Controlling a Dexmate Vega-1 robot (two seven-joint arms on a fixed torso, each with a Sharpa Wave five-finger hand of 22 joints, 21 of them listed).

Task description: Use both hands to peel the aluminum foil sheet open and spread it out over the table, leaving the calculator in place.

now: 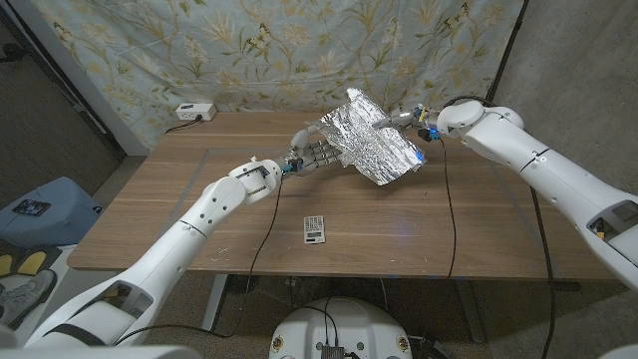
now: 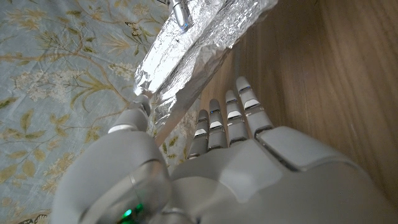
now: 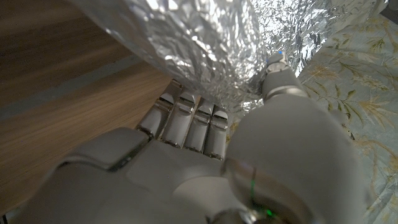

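From the head view, you have the foil sheet (image 1: 371,142) lifted off the worktop (image 1: 159,214) over the far middle, between your two hands; your left hand (image 1: 311,154) is part open at its left edge and your right hand (image 1: 407,118) pinches the far right corner, which I take to be so you can pull the two sides apart in the air; the sheet is crinkled, bright silver, partly folded, with one flap standing up at the far edge and a corner drooping toward the near right; the calculator (image 1: 315,228) lies on the worktop well nearer to you, apart from the foil and both hands, so it looks safe to leave where it is; a white power strip (image 1: 193,112) sits at the far left edge of the worktop.

In the left wrist view, your left hand (image 2: 205,155) has its thumb pressed against the folded foil edge (image 2: 186,50) with the fingers (image 2: 227,121) open and clear of it, so it is not holding the sheet; the foil here is a creased double layer, still folded along that edge.

In the right wrist view, your right hand (image 3: 205,143) clamps the foil (image 3: 205,37) between thumb and fingers (image 3: 186,115); the surface is heavily wrinkled and billows above the wood, not yet laid flat.
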